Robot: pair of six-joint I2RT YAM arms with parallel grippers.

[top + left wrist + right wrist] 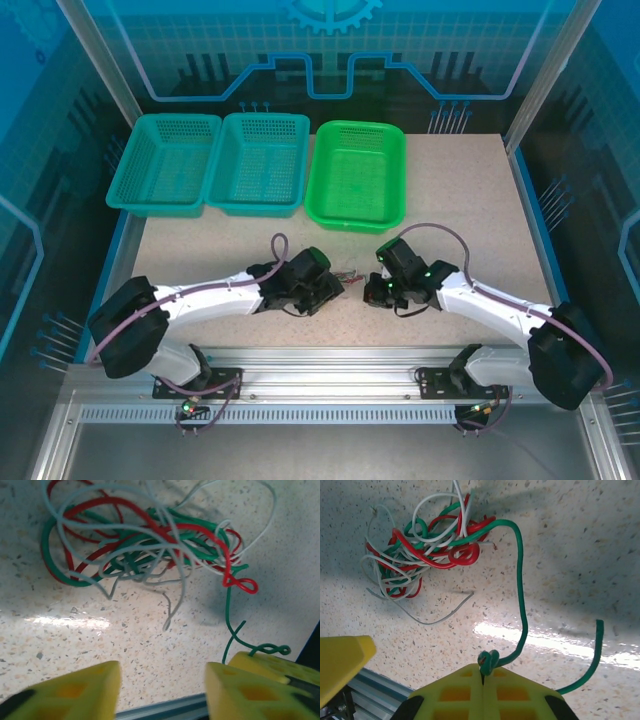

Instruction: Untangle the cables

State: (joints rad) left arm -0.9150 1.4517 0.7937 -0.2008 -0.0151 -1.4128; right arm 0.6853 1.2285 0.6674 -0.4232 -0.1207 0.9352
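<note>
**Top external view first: two arms, three baskets, one knot of cables**

Top external view: three baskets stand in a row at the far side of the table (pixel 470 220). They are a teal basket (pixel 165 160), a second teal basket (pixel 258 160) and a green basket (pixel 358 172). Both arms reach toward the middle. The cables (pixel 349 272) lie in one small bundle on the tabletop between the left gripper (pixel 328 287) and the right gripper (pixel 374 290), well apart from the baskets.

Left wrist view: the left gripper's two yellow fingers (pixel 80 690) stand apart with nothing between them. Just beyond them the bundle sits on the speckled surface, with white, red and green strands looped through one another. I count three colours but cannot count the strands. One green strand trails down to the right, to a yellow finger of the other gripper.

Right wrist view: the right gripper's two fingers are pressed together and pinch one green cable (pixel 521 580) at a small knot in it. From there the cable arcs up and left into the bundle. A green tail sticks out to the right of the fingers.
</note>
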